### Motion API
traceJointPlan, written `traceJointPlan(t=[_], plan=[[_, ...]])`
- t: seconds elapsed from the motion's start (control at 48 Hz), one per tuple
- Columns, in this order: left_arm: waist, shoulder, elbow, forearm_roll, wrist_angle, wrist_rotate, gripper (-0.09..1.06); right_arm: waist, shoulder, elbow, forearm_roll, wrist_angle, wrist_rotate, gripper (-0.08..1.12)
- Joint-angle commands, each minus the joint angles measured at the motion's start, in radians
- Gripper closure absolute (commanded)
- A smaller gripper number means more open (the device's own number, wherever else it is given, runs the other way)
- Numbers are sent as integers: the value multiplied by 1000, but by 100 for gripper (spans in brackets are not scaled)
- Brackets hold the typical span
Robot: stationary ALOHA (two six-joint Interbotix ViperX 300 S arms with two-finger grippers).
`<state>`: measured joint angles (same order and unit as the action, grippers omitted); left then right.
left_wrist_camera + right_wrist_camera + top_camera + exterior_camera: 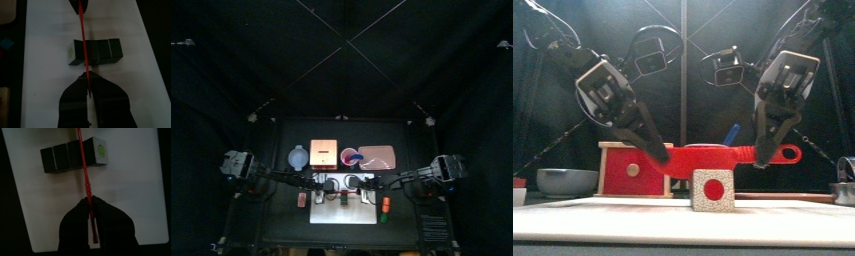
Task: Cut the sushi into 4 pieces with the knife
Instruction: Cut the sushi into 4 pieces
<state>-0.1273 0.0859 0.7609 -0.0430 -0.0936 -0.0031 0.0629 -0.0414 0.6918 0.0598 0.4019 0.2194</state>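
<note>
A sushi roll [97,51] of dark blocks lies on the white cutting board [47,75]; its near end [714,190] shows white with a red centre. Both grippers hold a red toy knife [714,158] level just over the roll, across it. My left gripper [657,155] is shut on the blade end and my right gripper [763,155] on the handle end. In the left wrist view the knife [83,40] runs as a thin red line from my left gripper [87,80] over the seam in front of the roll's rearmost block. The right gripper [90,203] and roll [73,155] show likewise.
Behind the board stand a wooden box with a red drawer front [633,168], a blue-grey bowl [567,181] to its left and a pink tray [374,156] to its right. A small red toy lies left of the board [345,205], an orange carrot with a green top right of it.
</note>
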Motion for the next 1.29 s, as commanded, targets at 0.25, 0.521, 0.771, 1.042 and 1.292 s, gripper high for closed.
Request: traceJointPlan(t=[0.25,0.521,0.771,1.042,1.292], plan=[[-8,15,-8,-3,5,2,61,-8,9,-9,-2,3,5,73],[-8,94,-9,-14,5,2,61,-3,89,6,14,2,5,73],[0,104,-12,-15,5,3,61,-3,98,2,9,-3,3,73],[32,103,-12,-9,5,9,61,-37,97,-3,-32,-3,3,73],[78,100,-14,25,5,11,61,-75,98,-17,-63,-3,3,73]])
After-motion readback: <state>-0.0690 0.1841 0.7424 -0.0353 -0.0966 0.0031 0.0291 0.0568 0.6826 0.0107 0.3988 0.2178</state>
